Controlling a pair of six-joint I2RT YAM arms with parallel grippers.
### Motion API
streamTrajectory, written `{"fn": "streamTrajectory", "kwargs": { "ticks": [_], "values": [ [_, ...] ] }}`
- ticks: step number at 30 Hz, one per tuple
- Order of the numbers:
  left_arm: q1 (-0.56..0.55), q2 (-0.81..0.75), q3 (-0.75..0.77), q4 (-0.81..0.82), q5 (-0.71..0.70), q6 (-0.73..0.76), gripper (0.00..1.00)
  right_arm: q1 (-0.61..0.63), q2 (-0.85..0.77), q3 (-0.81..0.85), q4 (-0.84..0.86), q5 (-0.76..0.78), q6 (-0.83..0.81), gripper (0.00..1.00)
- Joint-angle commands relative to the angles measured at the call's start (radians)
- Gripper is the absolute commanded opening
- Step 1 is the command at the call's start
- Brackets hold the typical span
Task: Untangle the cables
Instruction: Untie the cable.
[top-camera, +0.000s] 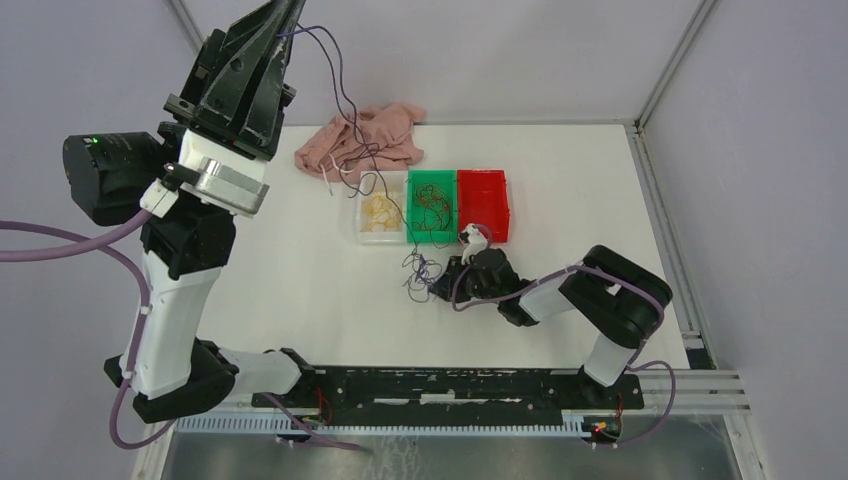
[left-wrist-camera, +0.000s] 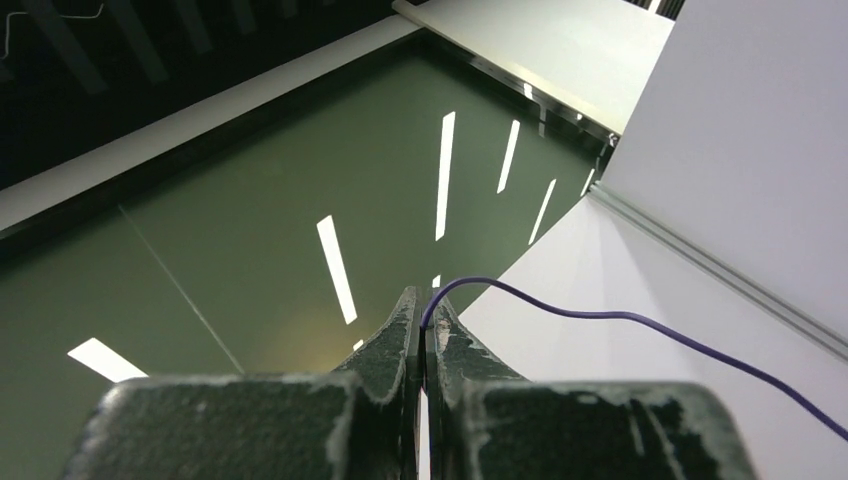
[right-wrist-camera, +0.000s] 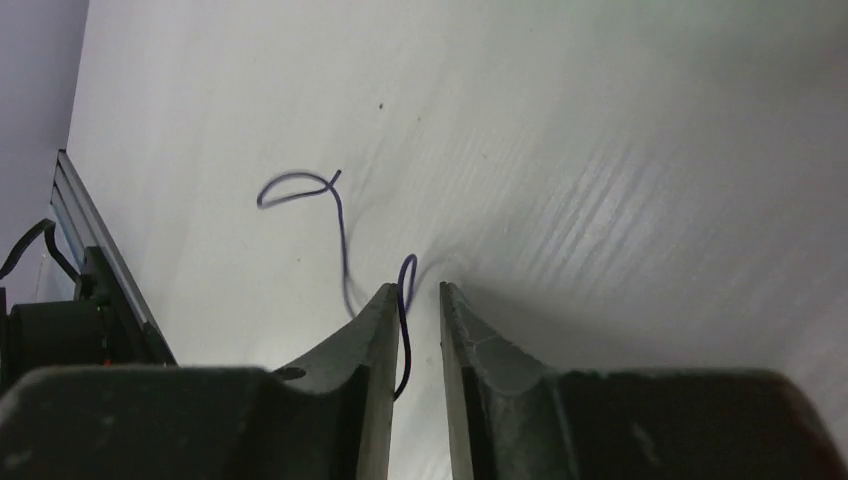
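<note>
Pinching a purple cable (left-wrist-camera: 600, 316), your left fingers (left-wrist-camera: 423, 312) sit pressed together, raised high at the far left. Your right fingers (right-wrist-camera: 412, 296) stand slightly apart, low on the worktop (top-camera: 300, 260), with a purple strand (right-wrist-camera: 340, 225) running between them. The cable drapes down past the pink garment (top-camera: 385, 135) and the bins (top-camera: 485, 200) to a small tangle (top-camera: 420, 270) just left of your right fingers.

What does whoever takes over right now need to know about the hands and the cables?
Left hand: raised high, shut on a purple cable.
Right hand: low at the table, open narrowly around what looks like that cable's lower end.
Done: this one cable hangs loosely from the left hand, past the green bin, its lower part still tangled.
Left: a tangle of cables lies in that bin, not yet separated.
</note>
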Motion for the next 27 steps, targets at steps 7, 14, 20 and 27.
{"fn": "streamTrajectory", "kwargs": {
  "ticks": [7,14,20,27],
  "values": [
    [-0.002,-0.121,-0.223,-0.009,0.021,0.038,0.03,0.003,-0.444,0.085,-0.226,-0.146,-0.177,0.6],
    [-0.002,-0.127,-0.257,-0.023,0.022,0.023,0.03,0.003,-0.475,0.199,-0.274,-0.268,-0.181,0.64],
    [-0.004,-0.123,-0.239,-0.028,0.018,0.023,0.03,0.003,-0.395,0.266,-0.24,-0.296,-0.147,0.63],
    [-0.003,-0.123,-0.236,-0.03,0.022,0.021,0.03,0.022,-0.303,0.329,-0.213,-0.319,-0.122,0.63]
  ]
}}
